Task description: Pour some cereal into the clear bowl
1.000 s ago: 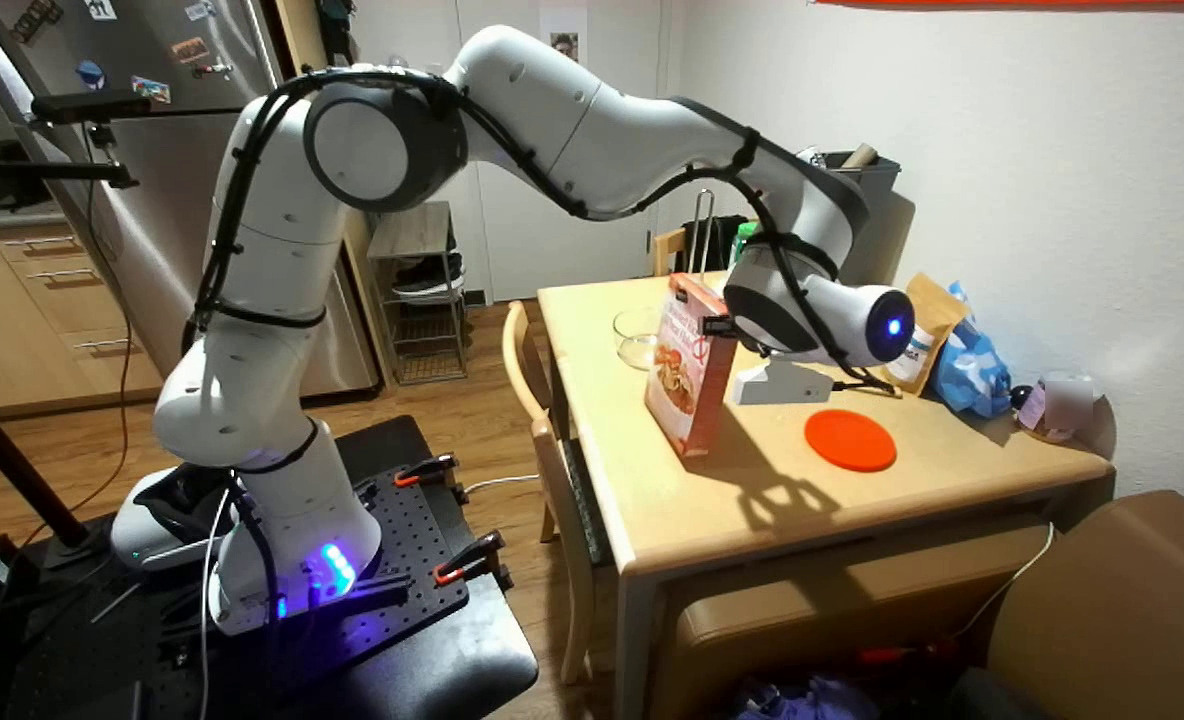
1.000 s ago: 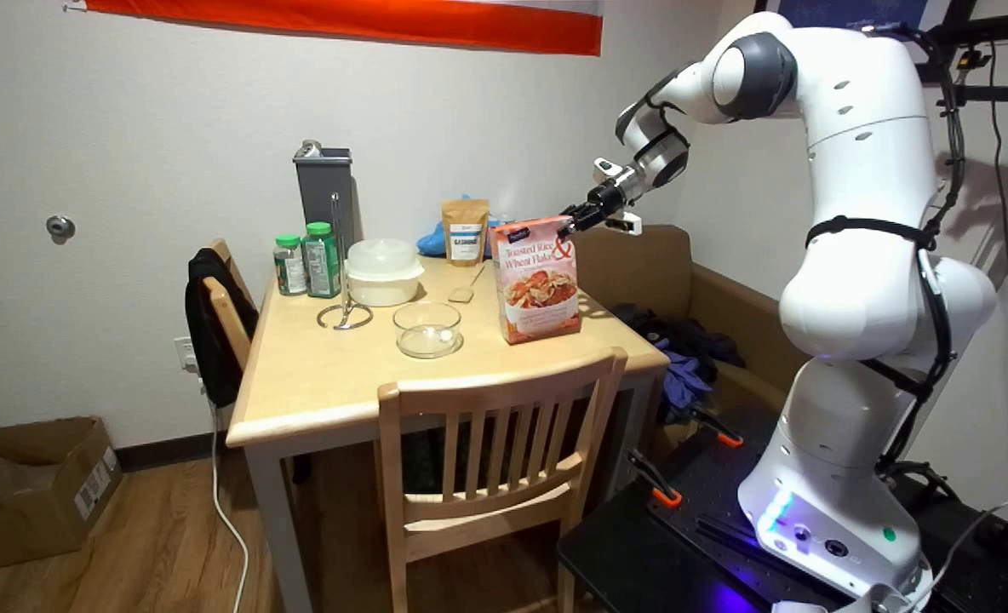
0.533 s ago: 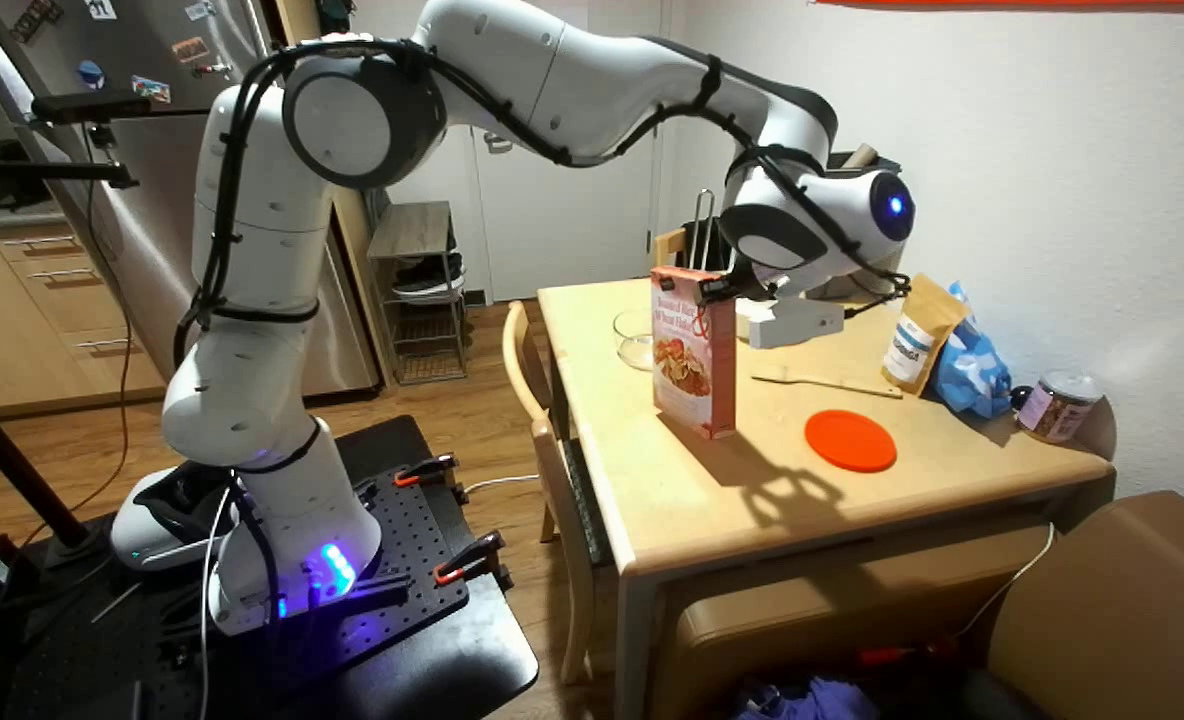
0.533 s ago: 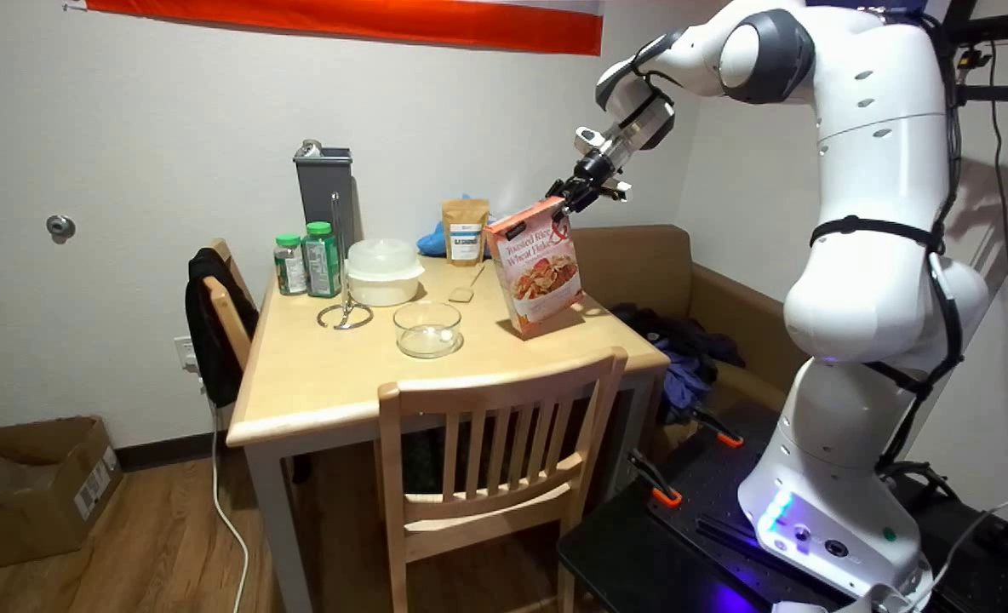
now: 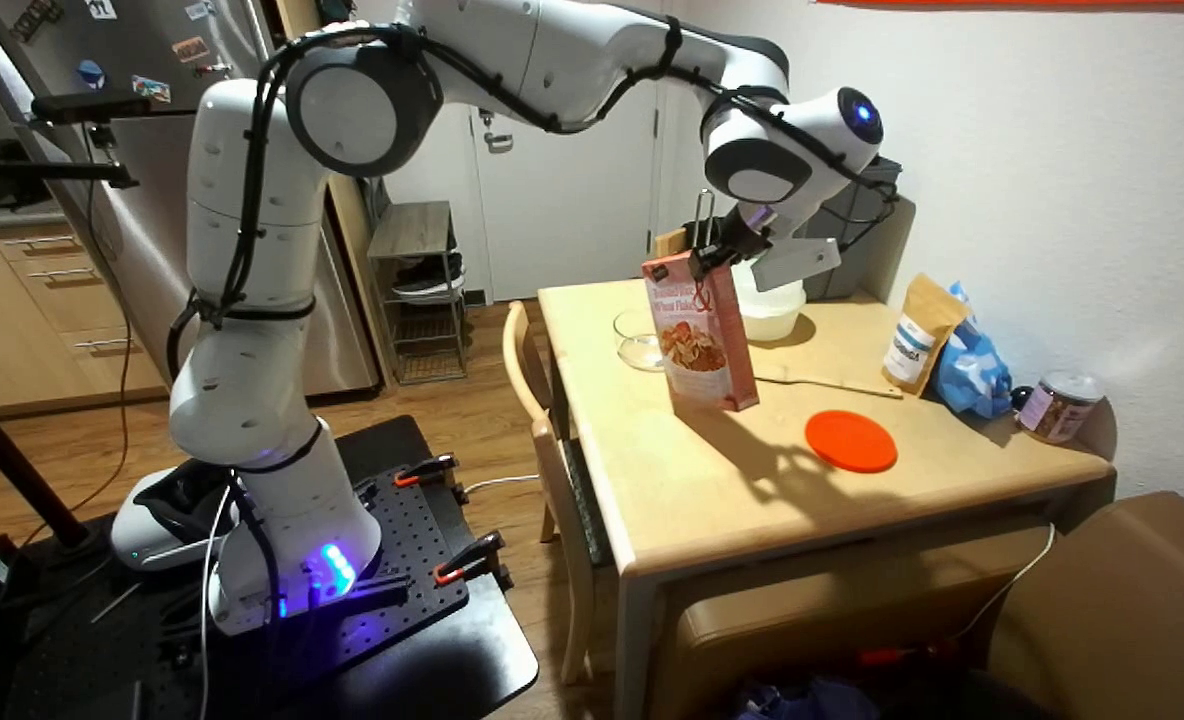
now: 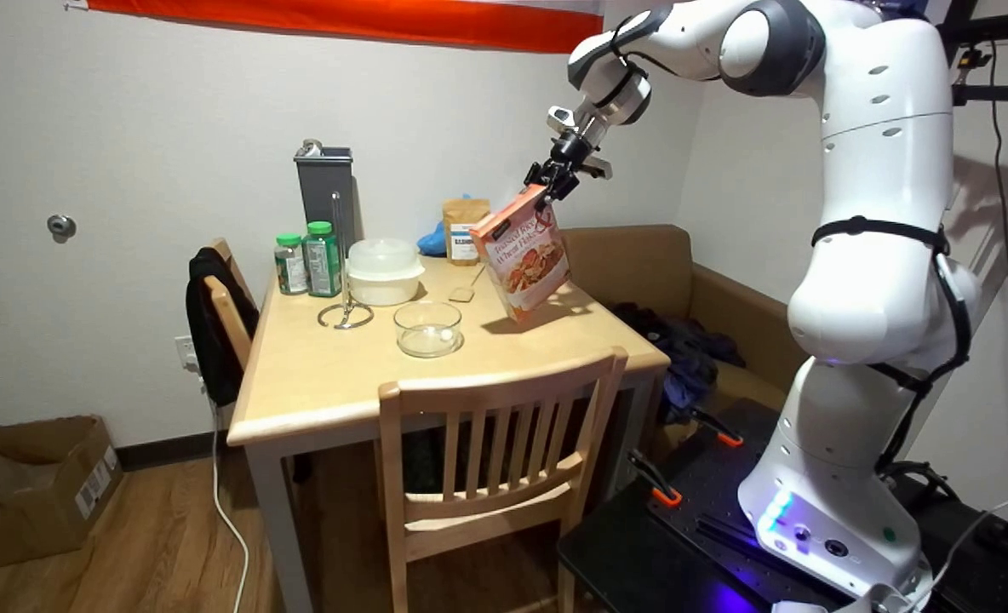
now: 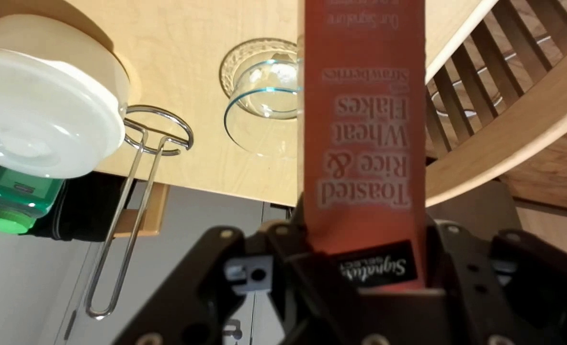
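Observation:
The cereal box (image 6: 525, 255) hangs above the table in both exterior views, its top leaning toward the clear bowl's side and its bottom apart from the surface. My gripper (image 7: 365, 215) is shut on its upper part, a finger against each broad face. In the wrist view, the narrow printed side of the cereal (image 7: 365, 115) fills the middle. The clear bowl (image 6: 428, 330) rests on the table, to the left of the box in an exterior view. From the wrist, the box covers the right part of the clear bowl (image 7: 259, 103). Whether the bowl holds anything is unclear.
Near the bowl stand a metal paper-towel-type stand (image 6: 345, 319) and a lidded white container (image 6: 383, 285), with green-capped jars (image 6: 321, 264) behind. An orange disc (image 5: 850, 441), a spatula (image 5: 832, 383) and a brown pouch (image 5: 922, 335) lie farther along. A wooden chair (image 6: 504, 400) fronts the table.
The box has risen off the table and gone from upright to tilted, its top leaning over toward the bowl's side. Arm and gripper moved up with it; the bowl stayed put.

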Controlling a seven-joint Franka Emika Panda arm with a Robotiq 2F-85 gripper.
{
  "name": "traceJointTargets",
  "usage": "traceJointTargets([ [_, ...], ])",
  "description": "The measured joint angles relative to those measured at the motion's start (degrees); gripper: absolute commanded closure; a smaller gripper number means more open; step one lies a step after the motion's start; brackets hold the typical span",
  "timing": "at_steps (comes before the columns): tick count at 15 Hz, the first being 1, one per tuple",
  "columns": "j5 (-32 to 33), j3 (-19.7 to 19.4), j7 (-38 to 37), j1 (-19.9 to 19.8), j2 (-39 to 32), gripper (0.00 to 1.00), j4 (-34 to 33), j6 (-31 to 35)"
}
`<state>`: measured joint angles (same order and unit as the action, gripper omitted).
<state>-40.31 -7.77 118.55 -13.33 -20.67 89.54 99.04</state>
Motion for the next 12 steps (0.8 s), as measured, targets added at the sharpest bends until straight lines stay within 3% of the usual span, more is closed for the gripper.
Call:
traceJointTargets([
  [12,14.4,5.3,-9.5,1.7,-4.1,0.82,-10.2,6.7],
])
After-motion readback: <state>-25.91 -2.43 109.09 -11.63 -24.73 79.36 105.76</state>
